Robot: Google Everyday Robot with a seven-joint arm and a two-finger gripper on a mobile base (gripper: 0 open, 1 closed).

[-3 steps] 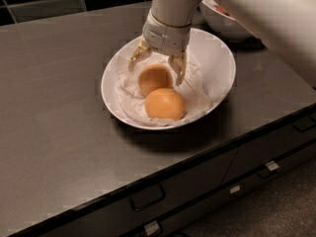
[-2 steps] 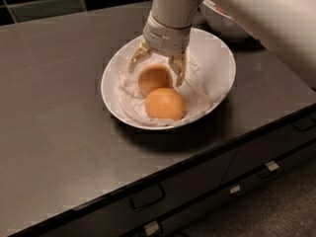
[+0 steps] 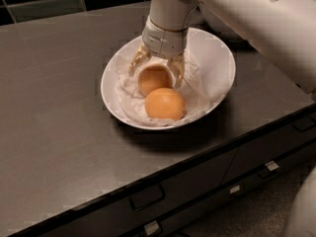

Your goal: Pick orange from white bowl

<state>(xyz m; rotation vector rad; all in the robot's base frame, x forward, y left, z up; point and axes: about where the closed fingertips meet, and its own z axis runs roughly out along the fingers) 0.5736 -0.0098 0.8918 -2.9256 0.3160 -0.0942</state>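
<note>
Inside the white bowl [image 3: 216, 53], the end effector [image 3: 156, 74] sits low over the crumpled paper lining [image 3: 198, 90], slightly lower than it was 1 second ago. Only the arm has visibly shifted in that time: it still [image 3: 237, 9] reaches in from the upper right, both fruits lie where they lay, and the bowl has not slid on the dark worktop [image 3: 59, 107]. That slow descent with open fingers suggests the approach is still the step in hand, with no lift yet begun.

The orange [image 3: 154, 80], the paler of the 2 fruits, rests in the bowl's rear half, directly under the wrist. The end effector is spread, with 1 finger [image 3: 137, 59] down the fruit's left side and the other on its right, so the orange lies between them. The right finger looks to be against the peel; the left seems to stand slightly off it, though contact there is hard to judge.

The deeper-orange fruit [image 3: 165, 103] lies just in front, touching or nearly touching the target, and near the right fingertip. My reading is that closing should trap only the rear fruit, but the front 1 may get nudged, and the loose paper could drag upward with the lift.
</note>
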